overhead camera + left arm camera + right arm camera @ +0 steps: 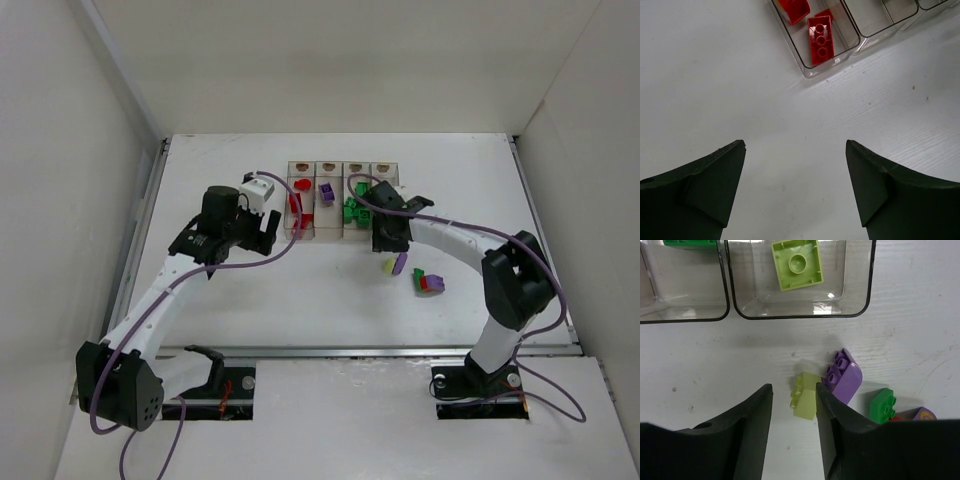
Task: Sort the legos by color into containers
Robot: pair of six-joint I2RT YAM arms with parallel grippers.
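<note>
Your right gripper is partly open and holds nothing. The yellow-green lego lies low in the right wrist view, off centre against one finger and touching a purple lego. Closing now may shove the pair or pinch both, though the gripper's height is hard to judge. The containers sit along the top edge. Your left gripper gapes wide, holding nothing, over the counter.
</note>
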